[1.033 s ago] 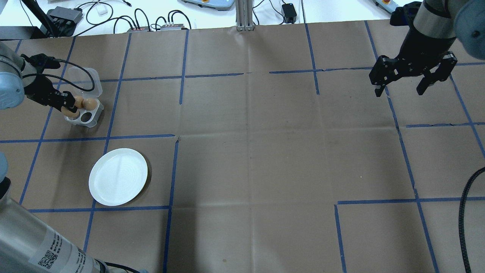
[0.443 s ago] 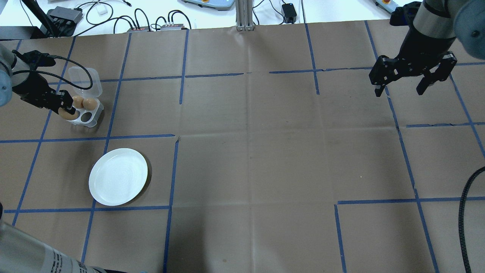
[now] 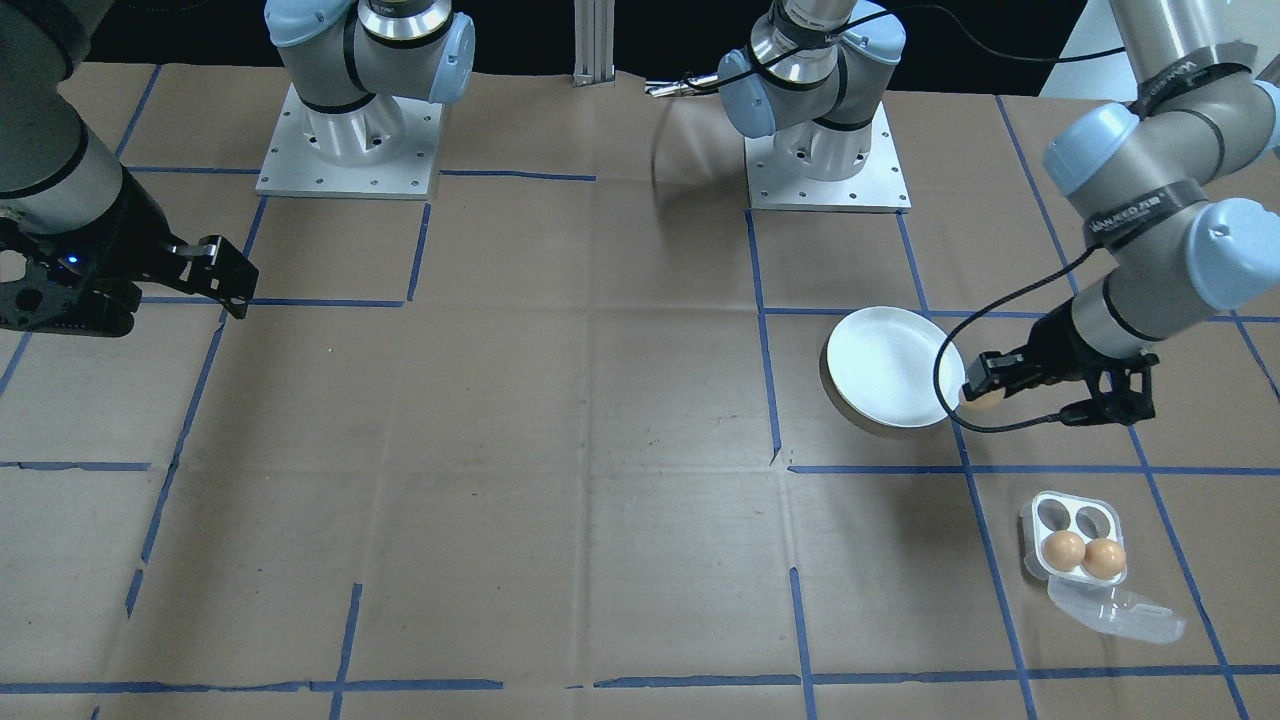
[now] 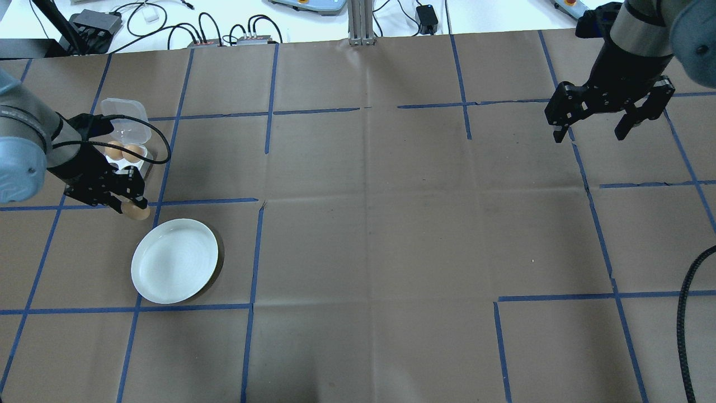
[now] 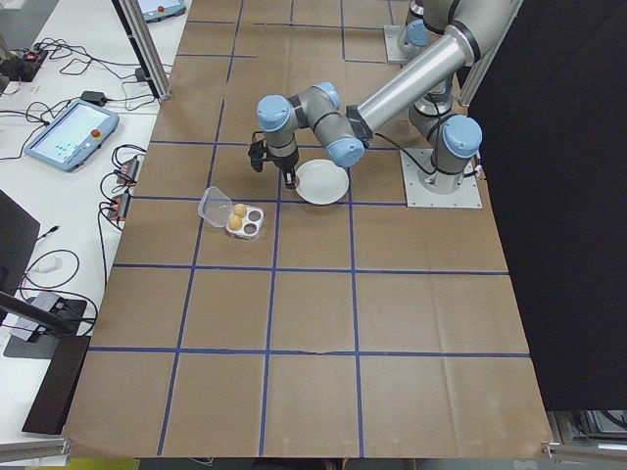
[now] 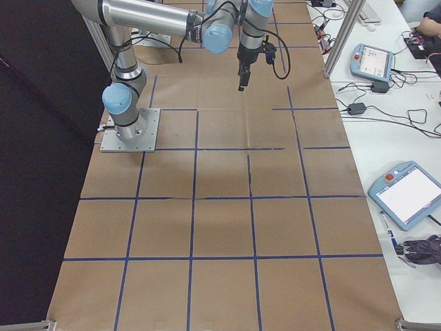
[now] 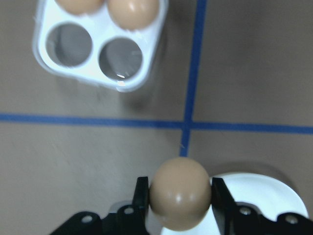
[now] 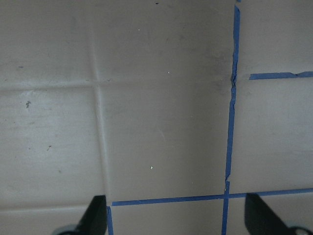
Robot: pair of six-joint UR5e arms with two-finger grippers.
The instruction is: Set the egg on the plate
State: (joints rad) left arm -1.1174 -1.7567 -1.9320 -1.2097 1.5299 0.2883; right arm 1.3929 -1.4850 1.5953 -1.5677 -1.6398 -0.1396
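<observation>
My left gripper (image 7: pixel 180 196) is clamped on the egg (image 7: pixel 180 193), carried just short of the plate (image 4: pixel 174 261) near the tabletop's left edge, the plate's rim just ahead, while my right gripper (image 4: pixel 593 133) hangs spread and empty, well apart.

Egg (image 3: pixel 981 399) in left claw (image 3: pixel 983 392) beside plate (image 3: pixel 880 395)

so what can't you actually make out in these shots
- Overhead: the left pincer and its arm cover part of the egg tray; the held egg is half hidden.
- Left wrist: the plate is cut off by the bottom edge.
- Exterior right: plate and tray don't show.
</observation>
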